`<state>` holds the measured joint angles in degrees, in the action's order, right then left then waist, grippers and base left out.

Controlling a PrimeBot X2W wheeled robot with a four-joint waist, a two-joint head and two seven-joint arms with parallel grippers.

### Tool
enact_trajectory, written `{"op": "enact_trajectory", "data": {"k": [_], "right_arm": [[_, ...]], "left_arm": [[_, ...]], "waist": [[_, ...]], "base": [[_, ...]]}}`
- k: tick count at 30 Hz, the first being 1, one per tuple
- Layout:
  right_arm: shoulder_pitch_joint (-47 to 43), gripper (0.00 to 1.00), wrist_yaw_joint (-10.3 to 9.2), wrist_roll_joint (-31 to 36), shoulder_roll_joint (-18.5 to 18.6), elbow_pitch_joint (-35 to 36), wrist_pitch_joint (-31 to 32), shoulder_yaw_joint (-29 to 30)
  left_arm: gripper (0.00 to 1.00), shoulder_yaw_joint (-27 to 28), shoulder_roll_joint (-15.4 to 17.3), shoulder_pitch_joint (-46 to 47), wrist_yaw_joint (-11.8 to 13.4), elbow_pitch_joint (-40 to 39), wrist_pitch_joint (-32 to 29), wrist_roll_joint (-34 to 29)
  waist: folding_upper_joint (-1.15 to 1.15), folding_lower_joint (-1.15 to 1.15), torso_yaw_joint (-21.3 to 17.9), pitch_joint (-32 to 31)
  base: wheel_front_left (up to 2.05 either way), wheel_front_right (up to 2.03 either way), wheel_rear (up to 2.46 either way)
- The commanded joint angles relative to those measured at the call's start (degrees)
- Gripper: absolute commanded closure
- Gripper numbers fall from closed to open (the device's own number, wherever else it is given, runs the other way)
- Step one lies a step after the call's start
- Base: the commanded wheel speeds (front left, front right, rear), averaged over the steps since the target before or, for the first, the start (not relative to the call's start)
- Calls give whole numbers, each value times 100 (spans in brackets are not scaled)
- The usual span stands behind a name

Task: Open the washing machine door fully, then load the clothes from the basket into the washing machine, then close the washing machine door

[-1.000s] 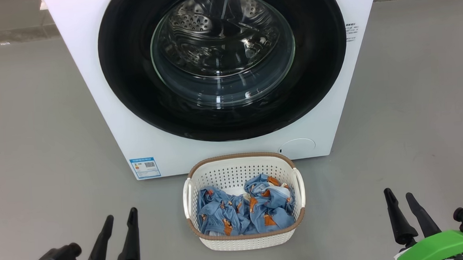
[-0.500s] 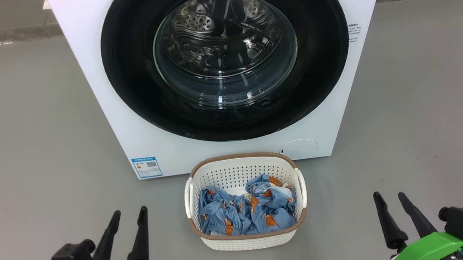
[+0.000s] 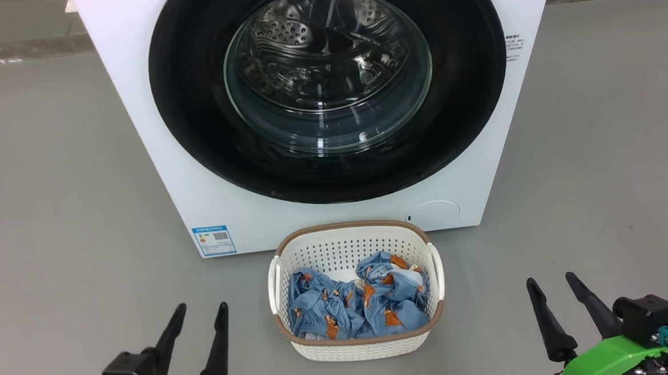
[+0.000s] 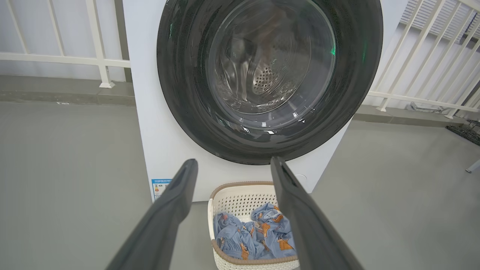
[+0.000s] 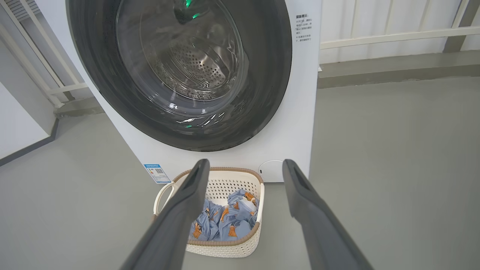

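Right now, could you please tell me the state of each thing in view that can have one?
Door: slightly ajar.
Flap: closed.
Basket: upright on the floor in front of the machine, loaded.
Clothes: crumpled in the basket.
Left fingers: open, empty.
Right fingers: open, empty.

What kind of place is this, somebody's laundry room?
Likely a laundry corner, perhaps a balcony or test area: a white front-loading washing machine stands on a grey floor, a basket of clothes before it, white railings behind.
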<state>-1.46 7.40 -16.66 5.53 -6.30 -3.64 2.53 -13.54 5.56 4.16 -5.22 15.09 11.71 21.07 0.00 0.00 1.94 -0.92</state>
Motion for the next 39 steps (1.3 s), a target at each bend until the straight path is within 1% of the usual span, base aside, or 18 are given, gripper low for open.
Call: {"op": "enact_trajectory", "data": {"k": [1,15,26,39], "right_arm": [[31,0,8,230,77,212,-61,-150],[-20,0,9,1065,144,356,-209,-197],[-42,0,9,1052,87,333,-240,-143],[-9,0,9,999,112,300,-269,-137]], "left_arm": [[0,112,122,295,61,-96,101,-201],[0,-60,159,338,219,-35,281,-923],[0,-72,164,322,276,19,193,-812],[0,-131,226,349,321,28,173,-779]], "waist": [[0,0,4,-2],[0,0,49,-33],[0,0,73,-59],[0,0,74,-41]], "base": [[0,0,0],[0,0,0],[0,0,0],[0,0,0]]}}
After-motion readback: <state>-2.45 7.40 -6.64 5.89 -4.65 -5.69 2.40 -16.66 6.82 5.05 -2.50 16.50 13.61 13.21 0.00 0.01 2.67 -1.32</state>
